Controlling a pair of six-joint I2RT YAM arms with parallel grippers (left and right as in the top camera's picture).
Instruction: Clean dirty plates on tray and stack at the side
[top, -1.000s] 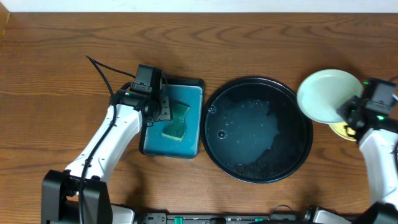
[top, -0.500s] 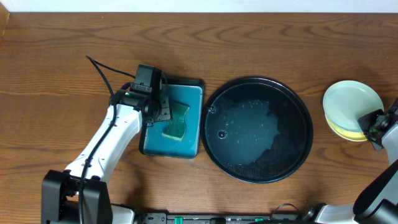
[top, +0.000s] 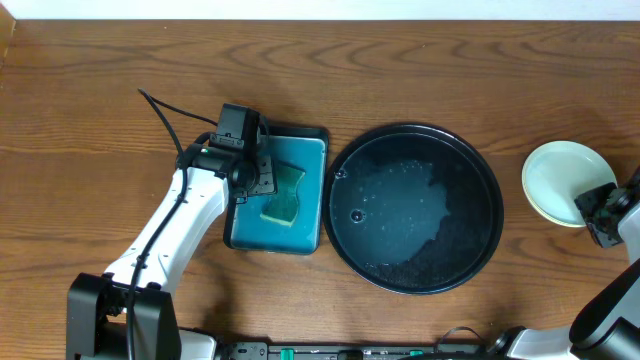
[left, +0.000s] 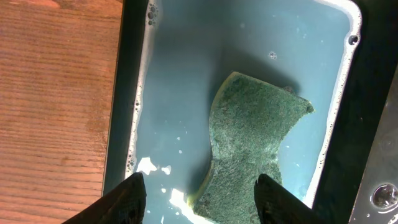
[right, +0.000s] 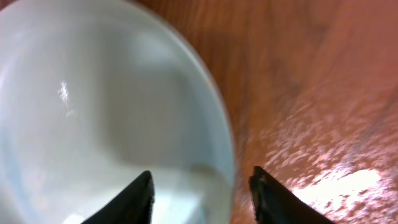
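Note:
The round black tray (top: 343, 160) holds only a film of water and suds. At the table's right edge a pale mint plate (top: 556, 178) lies flat on top of the stack, with no marks showing on it. A thin yellow edge peeks out beneath it. My right gripper (top: 597, 212) sits at the plate's near-right rim. In the right wrist view this gripper (right: 202, 199) is open, its jaws straddling the rim of the plate (right: 106, 106) without pinching it. My left gripper (left: 198, 199) hangs open over the green sponge (left: 249, 143).
A rectangular teal tray (top: 310, 150) with soapy water and the sponge (top: 284, 197) stands left of the black tray. A black cable (top: 170, 118) trails across the wood behind the left arm. Bare wood lies between the black tray and the plate stack.
My right gripper carried the tilted pale plate right and down onto the stack at the side. Its jaws then opened and let the plate go. The left arm stayed put.

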